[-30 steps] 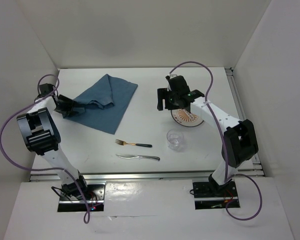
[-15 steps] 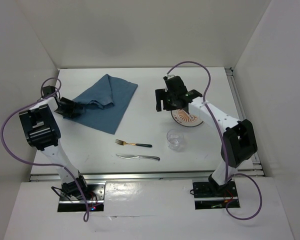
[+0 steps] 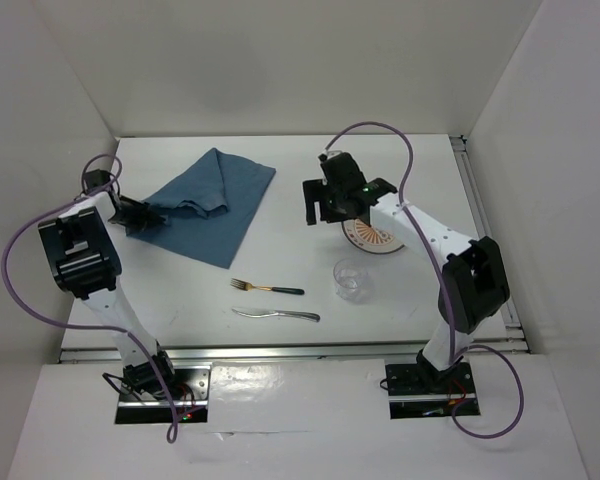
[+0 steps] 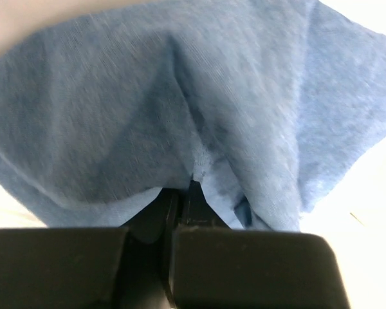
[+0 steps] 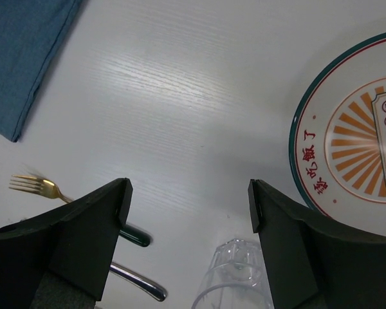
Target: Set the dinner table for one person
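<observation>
dinner table: left gripper reaches low, clamped on blue cloth; right gripper hovers above, jaws spread.

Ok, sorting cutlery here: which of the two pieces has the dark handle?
The fork: gold tines with a dark green handle. The knife beside it is all silver.

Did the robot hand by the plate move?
Yes. The right gripper slid a little to the left, away from the plate, which stayed put.
</observation>
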Controlling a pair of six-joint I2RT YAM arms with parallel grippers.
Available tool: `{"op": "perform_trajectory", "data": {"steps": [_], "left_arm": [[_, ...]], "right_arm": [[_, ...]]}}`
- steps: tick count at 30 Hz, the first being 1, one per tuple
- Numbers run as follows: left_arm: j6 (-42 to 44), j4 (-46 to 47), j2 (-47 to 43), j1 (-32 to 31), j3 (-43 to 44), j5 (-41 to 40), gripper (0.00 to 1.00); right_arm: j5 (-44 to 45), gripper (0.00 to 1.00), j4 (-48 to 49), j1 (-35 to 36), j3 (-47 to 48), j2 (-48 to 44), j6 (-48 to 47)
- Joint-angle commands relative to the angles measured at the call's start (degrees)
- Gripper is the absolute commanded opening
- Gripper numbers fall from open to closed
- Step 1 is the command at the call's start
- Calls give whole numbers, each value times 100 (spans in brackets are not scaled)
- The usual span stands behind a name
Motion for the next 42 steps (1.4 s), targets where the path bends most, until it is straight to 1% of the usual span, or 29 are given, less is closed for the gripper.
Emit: {"op": "perform_trajectory", "data": {"steps": [1, 4, 5, 6, 7, 9, 10, 12, 13, 15, 16, 17, 18, 19, 22, 27, 29, 31, 34, 38, 39, 41, 42], "left_arm": [[80, -212, -536, 8, 208, 152, 0], [133, -353, -905, 8, 269, 152, 0], [133, -406, -976, 8, 269, 152, 0], [185, -458, -1055, 8, 269, 152, 0], [186, -459, -1117, 8, 269, 152, 0], [186, -520, -1301, 8, 339, 152, 0], [238, -520, -1354, 8, 339, 204, 0], [238, -660, -1538, 8, 392, 205, 0], [238, -661, -1618, 8, 392, 205, 0], [238, -723, -1784, 8, 462, 205, 0], [238, -723, -1785, 8, 532, 205, 0], [238, -801, -1855, 8, 620, 205, 0], [238, -802, -1856, 8, 621, 205, 0], [238, -802, -1917, 8, 673, 205, 0], [238, -802, -1979, 8, 673, 274, 0], [238, -854, -2032, 8, 673, 328, 0], [238, -907, -2032, 8, 673, 275, 0], [238, -907, -2084, 8, 673, 275, 0], [238, -907, -2084, 8, 673, 328, 0], [186, -907, -2084, 8, 673, 389, 0], [186, -855, -2084, 60, 726, 441, 0], [186, -854, -2084, 60, 778, 494, 0], [186, -854, -2084, 60, 831, 495, 0]], "right_arm": [[-57, 85, -108, 196, 257, -5, 185], [-312, 94, 155, 538, 257, -5, 396], [-313, 100, 252, 704, 187, 65, 484], [-261, 100, 461, 1072, 186, 196, 607], [-164, 100, 463, 1267, 265, 310, 704], [-93, 100, 534, 1557, 475, 644, 871], [-93, 100, 534, 1785, 729, 1011, 1124], [-24, 100, 586, 1980, 915, 1338, 1354], [47, 96, 743, 2137, 977, 1583, 1625], [100, 92, 989, 2217, 1109, 1805, 1908], [100, 86, 1060, 2305, 1249, 2014, 2118], [292, 84, 1113, 2306, 1328, 2130, 2207], [294, 82, 1114, 2375, 1442, 2261, 2321], [354, 78, 1027, 2376, 1748, 2585, 2513], [242, 75, 894, 2324, 2259, 3104, 2647], [-23, 71, 1193, 2271, 2453, 3431, 2981], [55, 71, 877, 2340, 2716, 3676, 3033], [56, 71, 877, 2341, 2770, 3730, 3034], [56, 64, 929, 2341, 2770, 3862, 3034], [56, 39, 754, 2341, 3095, 4125, 2981], [56, 21, 693, 2341, 3157, 4187, 2981], [109, 1, 622, 2341, 3157, 4188, 2981], [196, 0, 552, 2341, 3157, 4101, 3051]]}}
